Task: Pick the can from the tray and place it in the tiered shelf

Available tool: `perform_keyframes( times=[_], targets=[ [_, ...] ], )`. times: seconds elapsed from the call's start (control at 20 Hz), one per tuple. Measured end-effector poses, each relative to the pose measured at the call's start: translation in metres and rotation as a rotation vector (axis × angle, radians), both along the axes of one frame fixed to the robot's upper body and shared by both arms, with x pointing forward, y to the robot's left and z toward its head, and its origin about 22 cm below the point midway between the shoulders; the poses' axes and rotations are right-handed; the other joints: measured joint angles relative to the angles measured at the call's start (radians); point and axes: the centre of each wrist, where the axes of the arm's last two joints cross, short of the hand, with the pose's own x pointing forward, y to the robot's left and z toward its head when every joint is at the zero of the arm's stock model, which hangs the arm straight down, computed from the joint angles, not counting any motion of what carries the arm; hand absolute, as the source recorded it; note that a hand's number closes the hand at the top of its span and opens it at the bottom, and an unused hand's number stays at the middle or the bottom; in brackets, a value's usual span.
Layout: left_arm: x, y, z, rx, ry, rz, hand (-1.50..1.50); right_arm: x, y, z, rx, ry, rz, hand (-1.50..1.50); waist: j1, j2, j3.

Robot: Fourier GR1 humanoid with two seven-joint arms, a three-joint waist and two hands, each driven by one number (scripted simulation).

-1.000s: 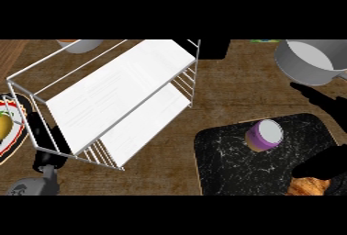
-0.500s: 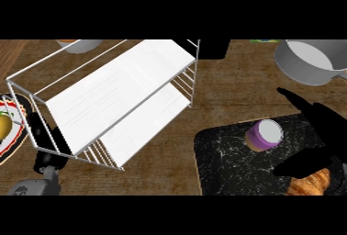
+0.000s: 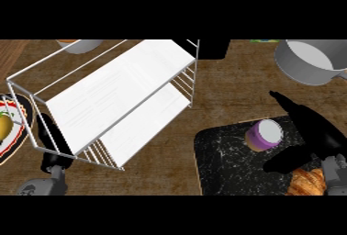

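The purple can [image 3: 264,135] sits on the black marbled tray [image 3: 227,160]. The right hand [image 3: 313,137] is just beside it, fingers spread and holding nothing. Left hand [image 3: 53,137] rests by the white tiered shelf [image 3: 119,98], fingers straight.

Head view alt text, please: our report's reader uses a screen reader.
The robot's right hand, fingers open, reaches around a purple can standing on a dark marbled tray, next to a croissant. A white wire tiered shelf stands to the left on the wooden counter, with the left hand at its near corner.
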Motion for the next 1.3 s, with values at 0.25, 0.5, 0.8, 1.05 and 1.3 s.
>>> perform_keyframes(
  times=[0.25, 0.5, 0.8, 1.05, 1.3],
  targets=[
    [0.001, 0.004, 0.001, 0.005, 0.001, 0.002, 0.00, 0.005, -0.004, -0.012, -0.034, -0.012, -0.019, -1.50, 0.000, -0.001, 0.001],
    [0.000, 0.006, 0.003, 0.007, 0.002, 0.003, 0.00, 0.013, -0.003, -0.034, -0.019, -0.038, -0.020, -1.50, 0.001, 0.000, 0.000],
    [-0.002, 0.007, 0.005, 0.018, -0.003, 0.005, 0.00, 0.027, 0.003, -0.045, -0.003, -0.058, -0.009, -1.50, 0.002, 0.001, -0.001],
    [0.000, 0.008, 0.006, 0.013, -0.003, -0.007, 0.00, 0.027, 0.003, -0.060, -0.059, 0.008, 0.123, 1.50, 0.006, 0.002, -0.004],
    [-0.003, 0.005, 0.002, 0.008, -0.007, -0.002, 0.00, 0.020, 0.009, -0.063, -0.046, 0.002, 0.211, 1.50, 0.000, -0.003, -0.005]
  ],
)
